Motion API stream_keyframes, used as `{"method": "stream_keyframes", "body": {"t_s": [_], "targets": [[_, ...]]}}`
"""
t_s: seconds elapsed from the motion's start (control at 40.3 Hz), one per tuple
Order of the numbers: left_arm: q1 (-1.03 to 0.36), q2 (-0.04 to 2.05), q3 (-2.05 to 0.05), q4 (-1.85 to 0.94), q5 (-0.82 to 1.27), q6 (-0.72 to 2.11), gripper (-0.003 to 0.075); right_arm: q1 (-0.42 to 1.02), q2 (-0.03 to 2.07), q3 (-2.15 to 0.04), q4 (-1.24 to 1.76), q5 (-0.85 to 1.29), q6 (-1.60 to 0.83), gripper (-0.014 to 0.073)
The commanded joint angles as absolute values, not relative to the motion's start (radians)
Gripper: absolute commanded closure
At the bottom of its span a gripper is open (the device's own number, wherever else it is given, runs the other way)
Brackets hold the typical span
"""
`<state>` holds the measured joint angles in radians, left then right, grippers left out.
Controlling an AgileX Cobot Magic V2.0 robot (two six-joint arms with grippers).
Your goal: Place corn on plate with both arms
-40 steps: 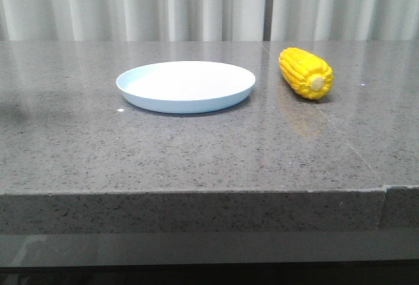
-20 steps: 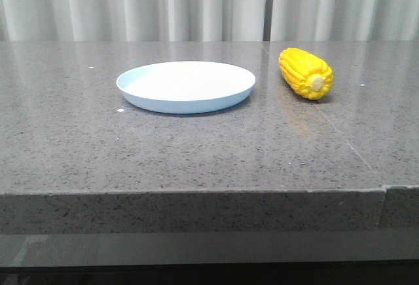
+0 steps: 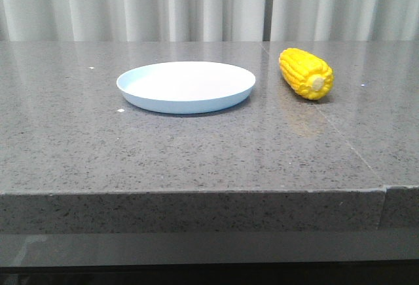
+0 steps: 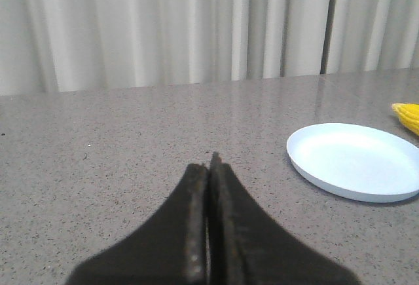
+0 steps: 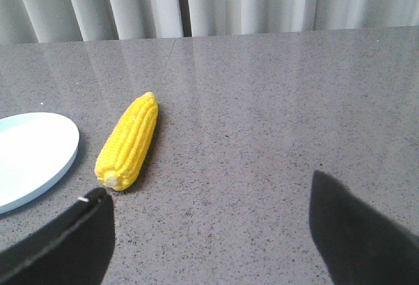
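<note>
Right of plate, corn apart, left hand pressed together, right hand spread wide.

table: grey speckled stone, glossy | curtain: pale, pleated, behind

We are keeping our left gripper pressed closed, fingers touching, and holding our right gripper spread wide above the table.

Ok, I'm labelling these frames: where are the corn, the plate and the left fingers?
corn (image 3: 305, 73): front view, middle of the cob.
plate (image 3: 186, 86): front view, flat centre.
left fingers (image 4: 195, 232): left wrist view, one finger's surface.
</note>
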<state>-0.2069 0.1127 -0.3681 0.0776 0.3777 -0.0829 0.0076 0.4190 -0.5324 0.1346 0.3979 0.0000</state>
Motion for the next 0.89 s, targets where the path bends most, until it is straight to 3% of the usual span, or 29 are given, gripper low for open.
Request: {"method": "stream_keyframes", "body": {"t_s": [0.0, 0.149, 0.323, 0.645, 0.869], "targets": [[-0.214, 0.120, -0.392, 0.082, 0.297, -0.083, 0.0741, 0.002, 0.432, -0.564, 0.123, 0.295, -0.011, -0.0036], [-0.214, 0.120, -0.392, 0.082, 0.297, -0.083, 0.0741, 0.002, 0.500, -0.589, 0.124, 0.252, -0.011, -0.0036], [-0.214, 0.120, -0.392, 0.082, 0.297, -0.083, 0.0741, 0.002, 0.749, -0.721, 0.124, 0.266, -0.011, -0.0036], [-0.214, 0.120, -0.392, 0.082, 0.297, -0.083, 0.0741, 0.014, 1.184, -1.048, 0.255, 0.452, -0.011, -0.0036], [-0.214, 0.120, -0.392, 0.082, 0.297, -0.083, 0.0741, 0.106, 1.429, -1.250, 0.296, 0.595, -0.011, -0.0036]]}}
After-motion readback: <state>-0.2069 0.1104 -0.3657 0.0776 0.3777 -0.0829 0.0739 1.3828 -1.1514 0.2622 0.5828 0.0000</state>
